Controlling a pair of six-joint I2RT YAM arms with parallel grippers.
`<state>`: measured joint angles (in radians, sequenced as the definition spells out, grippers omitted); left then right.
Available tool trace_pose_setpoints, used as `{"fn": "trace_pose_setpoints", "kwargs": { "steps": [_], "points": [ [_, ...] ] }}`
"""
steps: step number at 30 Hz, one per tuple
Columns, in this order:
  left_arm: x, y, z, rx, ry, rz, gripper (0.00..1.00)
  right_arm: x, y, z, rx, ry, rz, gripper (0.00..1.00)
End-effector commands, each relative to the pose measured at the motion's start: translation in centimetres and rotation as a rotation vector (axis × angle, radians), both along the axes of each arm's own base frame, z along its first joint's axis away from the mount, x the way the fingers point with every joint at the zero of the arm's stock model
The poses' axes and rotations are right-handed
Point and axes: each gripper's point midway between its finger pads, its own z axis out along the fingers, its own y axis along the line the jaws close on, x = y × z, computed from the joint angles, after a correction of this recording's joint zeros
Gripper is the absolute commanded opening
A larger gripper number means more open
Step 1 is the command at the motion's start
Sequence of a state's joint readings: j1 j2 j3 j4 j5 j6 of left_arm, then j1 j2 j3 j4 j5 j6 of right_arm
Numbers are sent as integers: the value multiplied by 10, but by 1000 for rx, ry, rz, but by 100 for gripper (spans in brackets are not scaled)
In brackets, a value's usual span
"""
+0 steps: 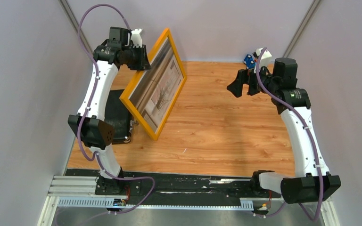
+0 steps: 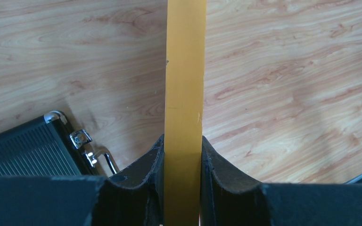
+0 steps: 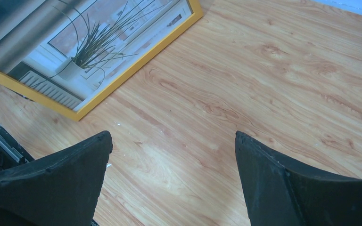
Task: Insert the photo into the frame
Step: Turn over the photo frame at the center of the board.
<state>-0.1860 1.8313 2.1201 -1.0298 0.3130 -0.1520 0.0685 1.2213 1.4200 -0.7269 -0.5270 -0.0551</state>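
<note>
While tilted — top rail of frame [image 1: 156, 84] inside left tool [image 2: 182, 143]

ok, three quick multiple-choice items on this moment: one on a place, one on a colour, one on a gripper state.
1. Where is the black ribbed rectangular case with metal latches?
A. on the wooden table's left side, by the left arm
B. at the table's far right corner
C. in the right gripper
2. What colour is the rail of the large thin wooden frame?
A. white
B. orange-tan
C. black
3. What state is the right gripper in?
A. shut on the frame
B. open, holding nothing
C. shut on the case
Answers: 1 A, the top view shows it lying left of the tilted frame; 2 B, the left wrist view shows the rail close up between the left gripper's fingers; 3 B, its fingers stand wide apart over bare table.
</note>
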Motion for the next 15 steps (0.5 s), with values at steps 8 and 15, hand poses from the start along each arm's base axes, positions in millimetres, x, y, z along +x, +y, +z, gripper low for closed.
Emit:
{"fn": "trace_pose_setpoints", "kwargs": {
  "steps": [8,15],
  "points": [
    [8,2,12,-158,15,4,0,4,5,3,34,-13,20,100],
    [3,4,-9,-284,108,21,0,6,5,-3,31,1,19,100]
  ]
}}
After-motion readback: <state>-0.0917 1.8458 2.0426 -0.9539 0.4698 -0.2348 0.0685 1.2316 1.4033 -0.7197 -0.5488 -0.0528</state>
